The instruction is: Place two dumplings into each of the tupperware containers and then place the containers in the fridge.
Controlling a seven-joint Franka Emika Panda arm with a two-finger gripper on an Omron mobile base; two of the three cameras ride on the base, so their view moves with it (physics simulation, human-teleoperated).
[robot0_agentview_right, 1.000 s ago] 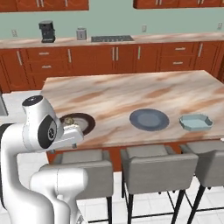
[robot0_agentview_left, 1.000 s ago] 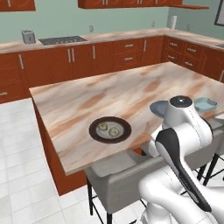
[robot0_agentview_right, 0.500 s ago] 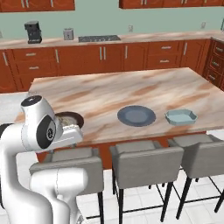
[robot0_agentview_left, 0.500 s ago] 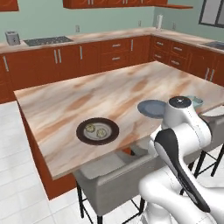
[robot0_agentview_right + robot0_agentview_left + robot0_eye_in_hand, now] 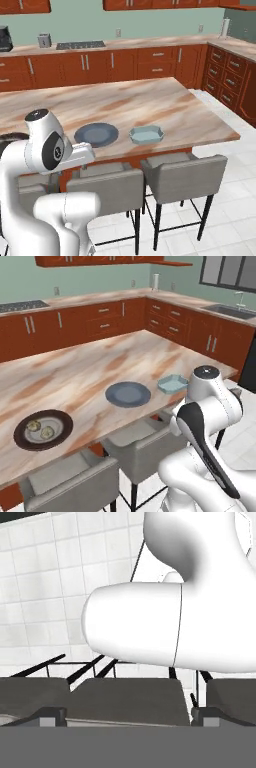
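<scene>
While the arm sits folded low at the near edge of the island, the hand points down toward the white tiled floor and the grey stool seats. Its two dark fingertips stand far apart at the bottom of the hand view with nothing between them, so the hand is open and empty.

On the marble worktop:
- one pale teal tupperware container, rectangular with rounded corners, near the right end of the near edge; looks empty. Same tub in the right base view.
- round grey-blue plate just left of that tub, apart from it, bare.
- dark-rimmed round plate further left, well apart from the grey-blue one, holding dumplings. I can make out two small tan lumps side by side; can't tell if there are more.

Grey stools are tucked along the near side of the worktop. Reddish-brown cabinets run along the back wall under a long counter carrying a cooktop. A sink sits in the counter at the right in the left base view.
</scene>
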